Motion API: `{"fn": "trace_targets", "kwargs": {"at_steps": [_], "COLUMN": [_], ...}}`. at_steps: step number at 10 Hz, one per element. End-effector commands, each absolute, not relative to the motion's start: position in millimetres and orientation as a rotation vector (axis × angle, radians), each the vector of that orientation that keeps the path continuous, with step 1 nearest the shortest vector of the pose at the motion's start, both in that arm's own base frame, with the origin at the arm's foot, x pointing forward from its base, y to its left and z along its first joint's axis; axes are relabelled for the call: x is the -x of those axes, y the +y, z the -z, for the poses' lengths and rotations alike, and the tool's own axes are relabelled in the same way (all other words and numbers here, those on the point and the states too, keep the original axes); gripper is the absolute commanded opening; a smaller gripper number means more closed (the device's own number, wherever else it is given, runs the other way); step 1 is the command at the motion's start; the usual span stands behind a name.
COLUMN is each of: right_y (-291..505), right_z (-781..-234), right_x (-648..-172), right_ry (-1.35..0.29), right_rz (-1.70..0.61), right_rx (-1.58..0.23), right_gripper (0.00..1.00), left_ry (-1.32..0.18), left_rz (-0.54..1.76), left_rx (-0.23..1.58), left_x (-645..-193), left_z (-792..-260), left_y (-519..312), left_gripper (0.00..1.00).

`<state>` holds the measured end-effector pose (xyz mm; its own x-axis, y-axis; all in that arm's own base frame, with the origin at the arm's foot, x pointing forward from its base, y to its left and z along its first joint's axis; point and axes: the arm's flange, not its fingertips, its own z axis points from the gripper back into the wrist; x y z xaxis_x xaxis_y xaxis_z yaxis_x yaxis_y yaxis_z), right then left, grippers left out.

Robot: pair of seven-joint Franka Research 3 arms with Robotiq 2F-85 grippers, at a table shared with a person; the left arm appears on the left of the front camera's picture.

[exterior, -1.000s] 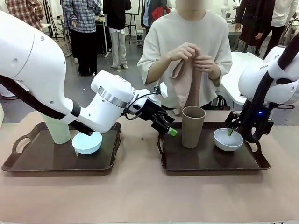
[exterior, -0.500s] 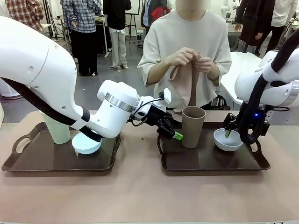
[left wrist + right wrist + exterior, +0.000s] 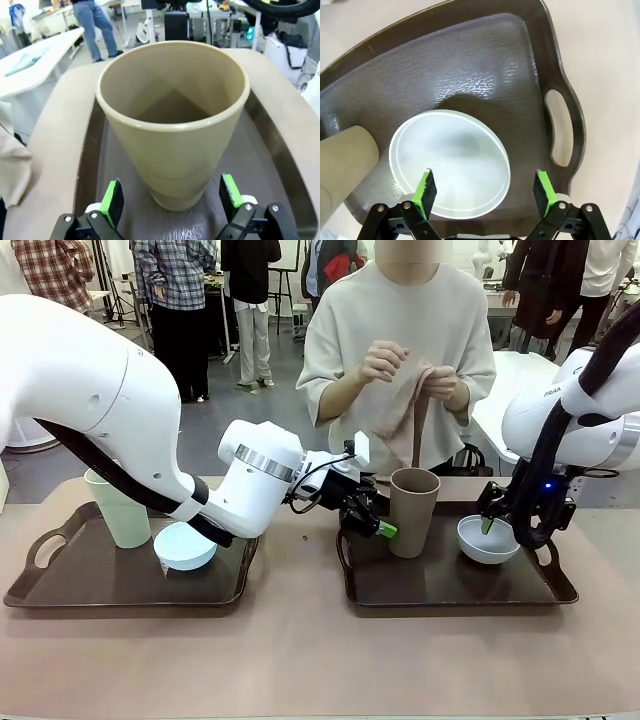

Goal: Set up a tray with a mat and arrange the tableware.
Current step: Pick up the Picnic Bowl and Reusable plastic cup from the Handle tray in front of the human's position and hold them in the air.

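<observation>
Left hand (image 3: 171, 192): we are holding it open, empty, astride the tall matte brown tumbler (image 3: 172, 115).
Right hand (image 3: 482, 187): hovering open, empty, over the round bluish-white bowl (image 3: 450, 160).

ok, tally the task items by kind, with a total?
Trays: 2, left tray, right tray
Tumblers: 2, pale green tumbler, brown tumbler
Bowls: 2, light blue bowl, white bowl
Cloths: 1, beige cloth
Total: 7
</observation>
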<state>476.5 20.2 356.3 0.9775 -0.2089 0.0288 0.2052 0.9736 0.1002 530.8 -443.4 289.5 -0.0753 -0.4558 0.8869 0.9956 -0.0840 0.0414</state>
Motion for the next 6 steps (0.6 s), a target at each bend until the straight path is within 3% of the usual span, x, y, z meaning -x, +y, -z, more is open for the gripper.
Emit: {"fn": "trace_targets", "kwargs": {"at_steps": [1,6], "right_y": [19,18], "right_z": [-353,-350], "right_x": [-481,-481], "right_ry": [-0.048,-0.044], "right_rz": [0.188,0.177], "right_rx": [-0.115,-0.131], "right_gripper": [1.00,1.00], "left_ry": [-0.874,-0.856], "left_rz": [1.504,1.552], "left_rx": [0.877,0.863], "left_x": [-532,-534], "left_z": [-285,-283], "left_y": [-455,-474], "left_gripper": [1.00,1.00]}}
